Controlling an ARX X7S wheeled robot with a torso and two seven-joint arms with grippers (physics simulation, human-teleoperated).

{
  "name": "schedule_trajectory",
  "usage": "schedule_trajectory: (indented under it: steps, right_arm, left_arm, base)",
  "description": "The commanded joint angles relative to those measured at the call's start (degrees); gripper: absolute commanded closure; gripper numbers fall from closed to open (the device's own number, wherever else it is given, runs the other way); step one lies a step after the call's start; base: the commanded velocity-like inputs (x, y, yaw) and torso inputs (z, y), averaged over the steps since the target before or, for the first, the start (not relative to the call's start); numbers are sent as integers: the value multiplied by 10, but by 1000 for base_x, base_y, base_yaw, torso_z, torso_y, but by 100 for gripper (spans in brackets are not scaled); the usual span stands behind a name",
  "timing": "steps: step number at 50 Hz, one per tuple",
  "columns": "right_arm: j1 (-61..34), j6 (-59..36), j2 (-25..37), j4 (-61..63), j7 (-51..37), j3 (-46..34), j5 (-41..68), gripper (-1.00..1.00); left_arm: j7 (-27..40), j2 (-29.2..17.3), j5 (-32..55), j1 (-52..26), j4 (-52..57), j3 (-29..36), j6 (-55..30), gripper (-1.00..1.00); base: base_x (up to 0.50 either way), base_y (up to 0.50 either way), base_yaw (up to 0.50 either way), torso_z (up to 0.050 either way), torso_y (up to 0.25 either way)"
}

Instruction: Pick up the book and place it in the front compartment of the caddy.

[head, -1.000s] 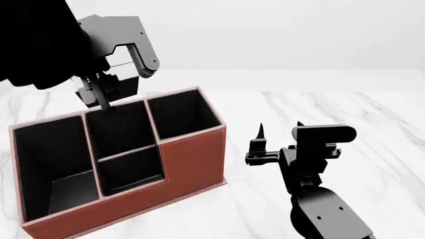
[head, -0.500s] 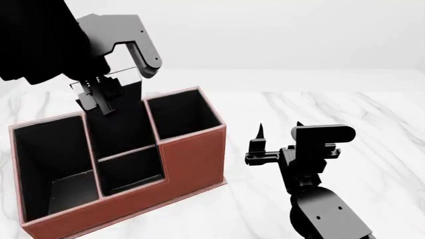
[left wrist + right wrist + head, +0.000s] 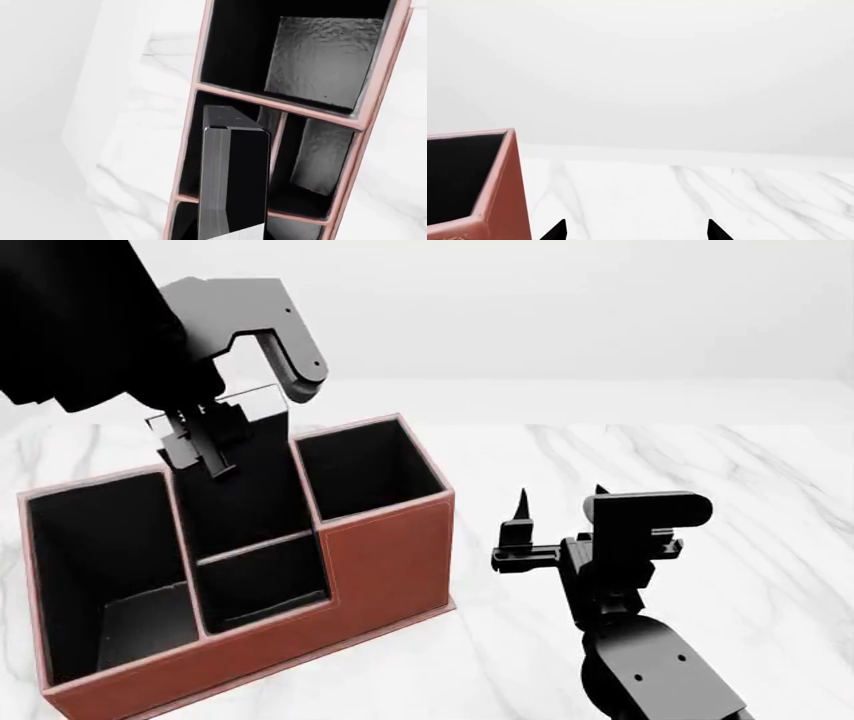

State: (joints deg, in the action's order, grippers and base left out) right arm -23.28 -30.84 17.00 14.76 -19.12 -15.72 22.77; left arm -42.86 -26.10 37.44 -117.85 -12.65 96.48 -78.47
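My left gripper (image 3: 200,445) is shut on the black book (image 3: 254,460) and holds it upright over the middle of the reddish-brown caddy (image 3: 387,560). In the left wrist view the book (image 3: 243,185) shows grey page edges. Its lower end hangs over the rear middle pocket, beside the divider. The shallow front compartment (image 3: 260,585) lies just in front of it and also shows in the left wrist view (image 3: 313,160). How deep the book reaches is lost against the black lining. My right gripper (image 3: 563,505) is open and empty, right of the caddy, fingertips up.
The caddy stands on a white marble table (image 3: 694,470). A large pocket (image 3: 107,570) is at its left end and a deep pocket (image 3: 367,470) at its right end. The right wrist view shows one caddy corner (image 3: 504,185) and my right gripper (image 3: 636,232).
My left gripper has shifted slightly right with the book. The book now covers the rear rim of the middle pocket. The right arm has barely moved.
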Motion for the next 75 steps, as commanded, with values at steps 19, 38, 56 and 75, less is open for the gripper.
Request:
schedule_trajectory:
  steps: [19,38,56,75]
  right_arm:
    - [-1,9,2,-15,-1,-3,3,-100]
    - [-3,13,4,-19,-3,-5,5,-100]
    - [-1,21,4,-27,-3,-8,6,-100]
    - [0,25,7,-30,-5,-9,9,-100]
  left_arm:
    - [18,3,-29,45,-45,-2,44,100]
    - [17,4,-34,61,-62,7,54,100]
    - [22,12,-55,91,-94,27,91,100]
    - [34,15,-64,122,-114,31,113,100]
  base:
    - [0,0,0,1,1]
    - [0,0,0,0,2]
    - [0,0,0,1,1]
    - [0,0,0,1,2]
